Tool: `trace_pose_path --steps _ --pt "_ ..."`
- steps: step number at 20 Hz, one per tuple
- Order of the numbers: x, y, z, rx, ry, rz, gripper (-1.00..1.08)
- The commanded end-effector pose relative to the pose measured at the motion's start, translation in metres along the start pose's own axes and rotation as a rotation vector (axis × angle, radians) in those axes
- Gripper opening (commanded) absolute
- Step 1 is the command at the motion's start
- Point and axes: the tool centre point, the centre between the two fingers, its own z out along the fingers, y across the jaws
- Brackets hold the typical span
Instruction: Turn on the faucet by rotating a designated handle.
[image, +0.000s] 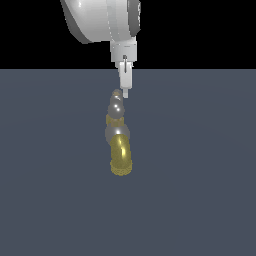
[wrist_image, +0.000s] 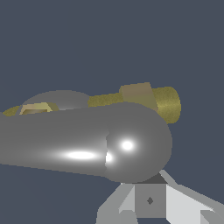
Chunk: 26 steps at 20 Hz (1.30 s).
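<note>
The faucet stands on the grey floor, and the exterior view looks at it end-on. Its curved brass spout (image: 120, 156) points toward the viewer below a silver collar (image: 117, 133). The silver handle (image: 116, 107) runs back behind the collar, and its far bulbous end sits by my gripper (image: 125, 93). The gripper hangs straight down, its tips level with that far end and just to its right in the exterior view. The wrist view is filled by the handle's rounded end (wrist_image: 136, 144), very close, with a brass pipe (wrist_image: 168, 103) behind it. The jaws' spread is not readable.
A flat dark grey floor (image: 200, 190) surrounds the faucet on all sides. The white arm body (image: 100, 20) hangs overhead at the back. Nothing else stands nearby.
</note>
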Motion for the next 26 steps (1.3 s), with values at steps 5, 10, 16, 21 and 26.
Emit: trace_pose_path --steps 5,10,16,21,26 --pt "0.019 -0.008 -0.001 0.000 0.004 -0.012 -1.00" --pt "0.045 -0.019 -0.002 0.000 0.010 -0.029 -1.00" --pt "0.076 -0.033 -0.003 0.000 0.018 -0.049 -1.00" --pt "0.104 -0.046 -0.005 0.000 0.025 -0.067 -1.00" --pt "0.133 -0.060 -0.006 0.000 0.032 -0.086 -1.00"
